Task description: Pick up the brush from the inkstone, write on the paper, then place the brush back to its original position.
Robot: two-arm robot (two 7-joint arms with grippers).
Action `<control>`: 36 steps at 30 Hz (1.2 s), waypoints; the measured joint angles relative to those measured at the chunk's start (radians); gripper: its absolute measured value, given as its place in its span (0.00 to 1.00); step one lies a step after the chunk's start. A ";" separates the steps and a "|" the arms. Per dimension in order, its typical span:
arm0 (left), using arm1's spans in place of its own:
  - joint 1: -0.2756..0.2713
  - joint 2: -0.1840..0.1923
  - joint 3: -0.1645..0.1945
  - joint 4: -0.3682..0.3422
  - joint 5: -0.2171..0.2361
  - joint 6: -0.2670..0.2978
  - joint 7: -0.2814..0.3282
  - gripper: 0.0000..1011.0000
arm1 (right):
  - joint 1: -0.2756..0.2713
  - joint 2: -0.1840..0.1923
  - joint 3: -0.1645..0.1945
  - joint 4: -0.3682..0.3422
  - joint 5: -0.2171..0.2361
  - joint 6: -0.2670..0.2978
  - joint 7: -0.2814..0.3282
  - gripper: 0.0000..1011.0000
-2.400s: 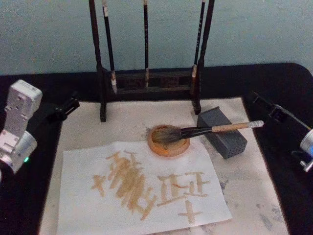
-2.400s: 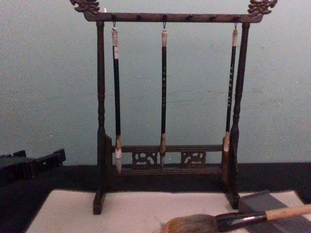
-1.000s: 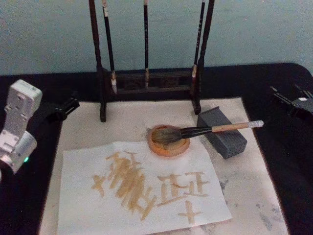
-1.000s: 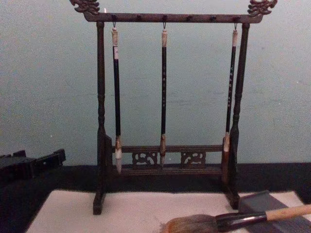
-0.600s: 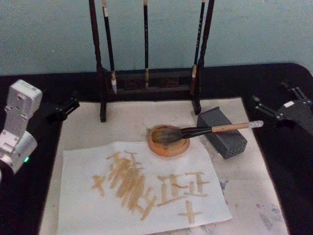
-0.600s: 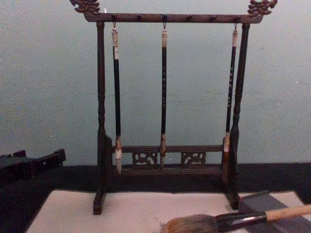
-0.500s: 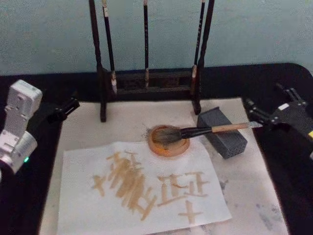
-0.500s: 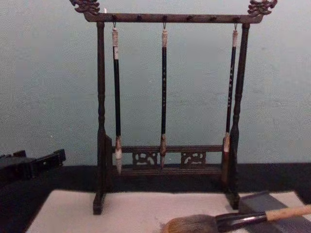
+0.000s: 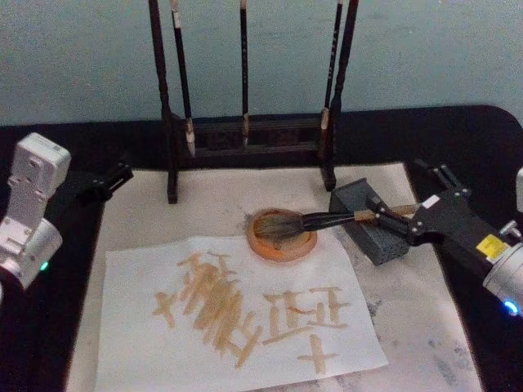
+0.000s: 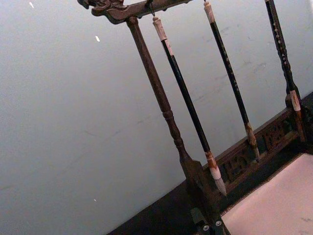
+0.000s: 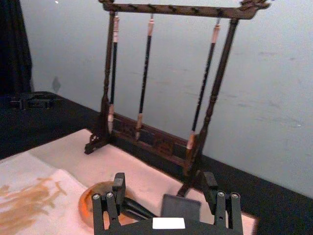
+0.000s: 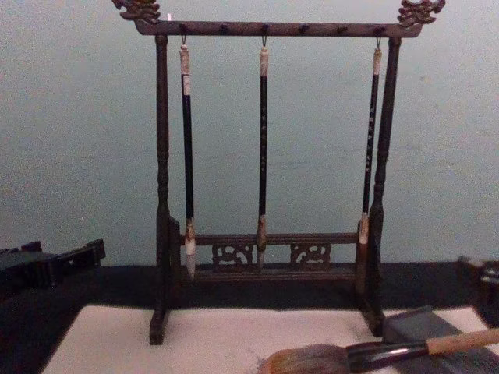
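The brush (image 9: 327, 219) lies with its bushy bristles in the round orange-brown inkstone (image 9: 280, 243) and its pale handle across a grey block (image 9: 384, 243). My right gripper (image 9: 397, 188) has come in from the right and stands open above the handle's far end over the block. In the right wrist view the gripper (image 11: 164, 177) straddles the block (image 11: 180, 205), with the inkstone (image 11: 87, 201) to the left. The paper (image 9: 139, 343), a white sheet bearing brown strokes, lies in front of the inkstone. My left gripper (image 9: 106, 181) is parked at the table's left.
A dark wooden rack (image 9: 245, 135) with three thin hanging brushes stands behind the inkstone. An off-white mat (image 9: 425, 327) lies under the paper on the black table. In the chest view the brush (image 12: 327, 358) lies low, in front of the rack (image 12: 265, 257).
My right gripper has swung in from the far right and now hovers above the end of the brush handle, open. The brush, the paper and the left arm have not moved.
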 joint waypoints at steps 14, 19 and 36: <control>0.000 0.000 0.000 0.000 0.000 0.000 0.000 0.99 | -0.005 -0.045 -0.029 0.013 -0.058 0.008 0.035 1.00; 0.000 0.000 0.000 0.000 0.000 0.000 0.000 0.99 | -0.006 -0.061 -0.036 0.021 -0.075 0.014 0.048 1.00; 0.000 0.000 0.000 0.000 0.000 0.000 0.000 0.99 | -0.008 -0.068 -0.038 0.025 -0.083 0.023 0.054 1.00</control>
